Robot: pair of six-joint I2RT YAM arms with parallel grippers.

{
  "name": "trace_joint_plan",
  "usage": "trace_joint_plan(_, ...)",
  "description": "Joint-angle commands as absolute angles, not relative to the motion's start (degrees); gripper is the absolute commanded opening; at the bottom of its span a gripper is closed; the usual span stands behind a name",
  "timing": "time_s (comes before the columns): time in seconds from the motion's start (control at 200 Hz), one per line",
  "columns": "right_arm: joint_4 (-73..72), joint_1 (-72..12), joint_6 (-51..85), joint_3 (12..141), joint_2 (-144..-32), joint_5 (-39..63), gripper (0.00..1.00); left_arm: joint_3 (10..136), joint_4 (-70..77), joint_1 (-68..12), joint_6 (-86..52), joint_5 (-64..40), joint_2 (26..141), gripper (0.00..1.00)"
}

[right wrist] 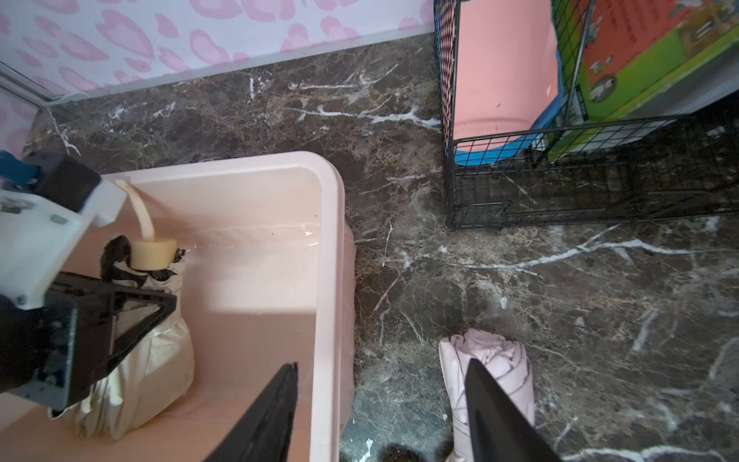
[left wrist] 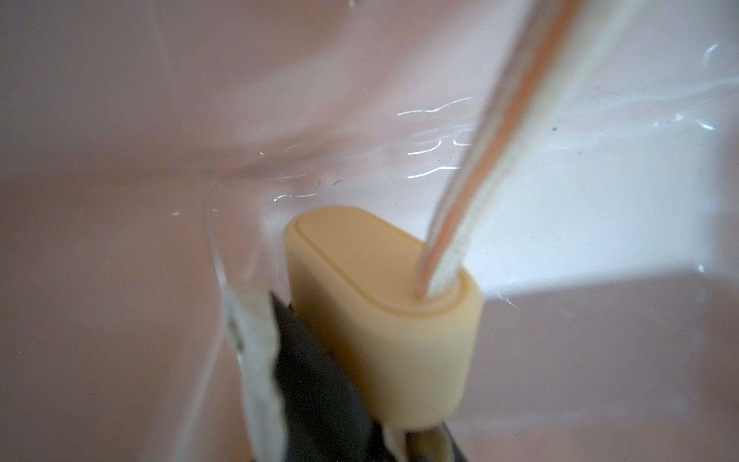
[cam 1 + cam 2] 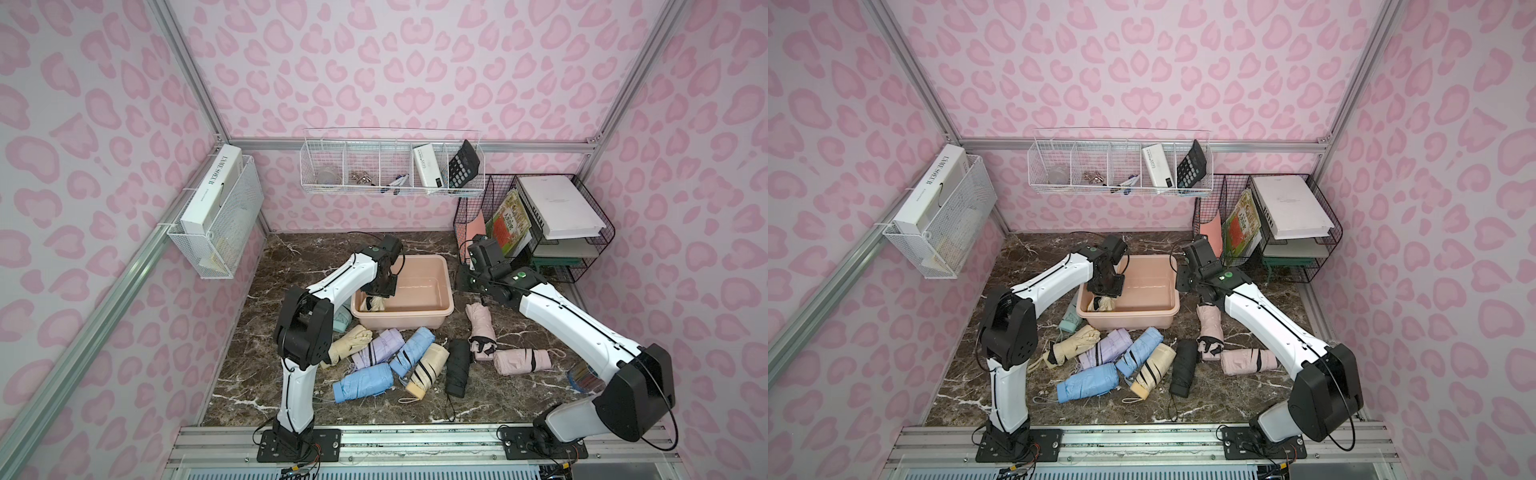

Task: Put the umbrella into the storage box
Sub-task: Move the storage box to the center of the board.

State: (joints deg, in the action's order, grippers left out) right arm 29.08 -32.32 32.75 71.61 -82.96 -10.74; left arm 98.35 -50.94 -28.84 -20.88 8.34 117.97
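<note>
Inside the pale peach plastic storage box (image 3: 399, 322), the left gripper (image 3: 379, 294) clamps a cream folded umbrella (image 3: 374, 305) along its left wall. Right gripper (image 1: 383, 362) jaws stand apart, empty.

Pale peach-pink storage box (image 3: 415, 321), rectangular with rounded corners and rolled rim, open-topped on the dark marble worktop (image 3: 249, 384). Cream folded umbrella (image 1: 150, 344) inside at its left end, tilted, tan handle and pale strap showing.

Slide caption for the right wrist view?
Left end effector holds a cream umbrella inside the storage box; a pink umbrella lies outside.
</note>
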Motion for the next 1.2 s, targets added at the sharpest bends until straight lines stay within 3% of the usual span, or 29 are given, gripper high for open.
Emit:
trace_joint_plan(0.0, 26.13, -32.10, 32.98, 70.38, -81.21, -12.72, 0.60, 99.07, -51.49, -28.87, -22.04, 11.01, 119.15, 0.12)
trace_joint_plan(0.18, 26.53, -32.17, 32.86, 69.54, -79.65, -13.21, 0.61, 99.58, -52.22, -28.85, -22.82, 13.30, 119.57, 0.39)
trace_joint_plan(0.295, 26.45, -32.17, 32.87, 69.09, -79.02, -13.26, 0.61, 99.39, -52.73, -28.87, -23.67, 14.53, 118.26, 0.47)
trace_joint_plan(0.65, 24.70, -32.11, 32.56, 67.37, -77.87, -10.65, 0.61, 95.35, -51.61, -28.87, -24.99, 14.71, 111.91, 0.52)
trace_joint_plan(1.005, 24.95, -32.65, 33.35, 65.88, -75.99, -10.00, 0.61, 95.07, -49.62, -28.84, -24.80, 12.62, 114.33, 0.63)
trace_joint_plan(1.04, 25.05, -32.69, 33.42, 65.70, -75.78, -10.10, 0.61, 95.18, -49.36, -28.83, -24.61, 12.42, 114.30, 0.65)
trace_joint_plan(1.065, 25.04, -32.82, 33.33, 65.61, -75.64, -10.26, 0.61, 95.19, -49.10, -28.86, -24.48, 12.23, 114.11, 0.77)
trace_joint_plan(1.105, 25.11, -32.80, 33.40, 65.40, -75.43, -10.28, 0.61, 95.06, -48.62, -28.84, -24.37, 11.87, 113.58, 0.84)
trace_joint_plan(1.145, 25.06, -32.82, 33.48, 65.23, -75.26, -10.28, 0.61, 94.69, -47.78, -28.92, -24.00, 11.37, 112.85, 0.97)
trace_joint_plan(1.195, 25.22, -32.85, 33.49, 65.11, -75.19, -10.28, 0.61, 94.24, -47.44, -28.93, -23.91, 11.42, 111.86, 0.99)
